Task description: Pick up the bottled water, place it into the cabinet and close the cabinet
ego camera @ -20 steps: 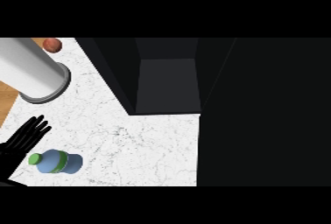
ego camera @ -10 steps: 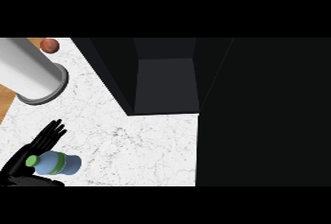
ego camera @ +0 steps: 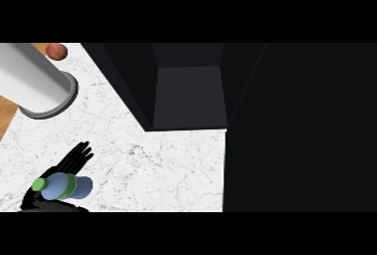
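Observation:
The bottled water [ego camera: 65, 186], pale blue with a green cap, stands upright on the white marble counter [ego camera: 154, 169] at the lower left. My left hand [ego camera: 71, 160] comes in from the lower left corner, its fingers straight and spread, pointing up and right past the bottle. The bottle overlaps the palm; I cannot tell whether they touch. The dark cabinet [ego camera: 188, 94] stands at the top centre with its inside showing. Its black door [ego camera: 302, 129] fills the right side of the view. My right hand does not show.
A large grey cylinder [ego camera: 35, 83] lies at the upper left of the counter. A small reddish-brown round thing [ego camera: 57, 50] sits beyond it. A strip of wooden surface [ego camera: 6, 113] borders the counter's left edge.
My left hand has slid to the right, from beside the bottle to where the bottle overlaps its palm. The bottle has stayed in place.

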Robot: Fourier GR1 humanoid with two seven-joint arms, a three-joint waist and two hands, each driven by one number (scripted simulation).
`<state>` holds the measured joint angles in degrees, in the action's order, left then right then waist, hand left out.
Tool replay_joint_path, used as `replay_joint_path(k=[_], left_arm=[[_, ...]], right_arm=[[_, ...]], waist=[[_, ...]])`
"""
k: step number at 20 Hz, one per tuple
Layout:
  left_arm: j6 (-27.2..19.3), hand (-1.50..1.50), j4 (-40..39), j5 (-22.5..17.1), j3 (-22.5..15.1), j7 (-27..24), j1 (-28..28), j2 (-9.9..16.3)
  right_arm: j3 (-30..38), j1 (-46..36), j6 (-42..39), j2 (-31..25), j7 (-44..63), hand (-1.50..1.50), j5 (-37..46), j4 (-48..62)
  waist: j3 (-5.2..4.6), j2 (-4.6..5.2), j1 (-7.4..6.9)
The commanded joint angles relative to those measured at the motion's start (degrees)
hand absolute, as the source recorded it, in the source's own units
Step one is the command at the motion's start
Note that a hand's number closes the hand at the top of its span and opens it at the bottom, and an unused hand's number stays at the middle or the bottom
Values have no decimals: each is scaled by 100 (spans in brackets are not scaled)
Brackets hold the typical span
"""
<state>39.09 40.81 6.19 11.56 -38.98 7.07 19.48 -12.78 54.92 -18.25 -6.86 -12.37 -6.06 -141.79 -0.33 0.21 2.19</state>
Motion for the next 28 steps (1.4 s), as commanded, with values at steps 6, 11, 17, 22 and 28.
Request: replay_joint_path(k=[6, 11, 17, 22, 28], left_arm=[[879, 150, -907, -288, -155, -1061, 250, -131], [855, 150, -1073, -450, -268, -1011, 428, -330], [196, 150, -1074, -806, -82, -1174, 415, -623], [-1976, 150, -766, -1313, 430, -1059, 488, -1888], [-2234, 150, -679, -1801, -35, -957, 773, -1928]], right_arm=[[-280, 90, 163, 109, 230, -150, 133, -411], [-216, 200, 40, 47, -24, -150, 79, -366], [80, 250, -24, -89, 121, -150, -370, -511], [82, 133, 49, -2, -3, -150, -158, -295], [127, 476, -74, -70, -7, -150, -291, -505]], waist=[[-3, 15, -77], [-1, -3, -14], [9, -6, -104], [24, -26, -161], [29, -37, -113]])
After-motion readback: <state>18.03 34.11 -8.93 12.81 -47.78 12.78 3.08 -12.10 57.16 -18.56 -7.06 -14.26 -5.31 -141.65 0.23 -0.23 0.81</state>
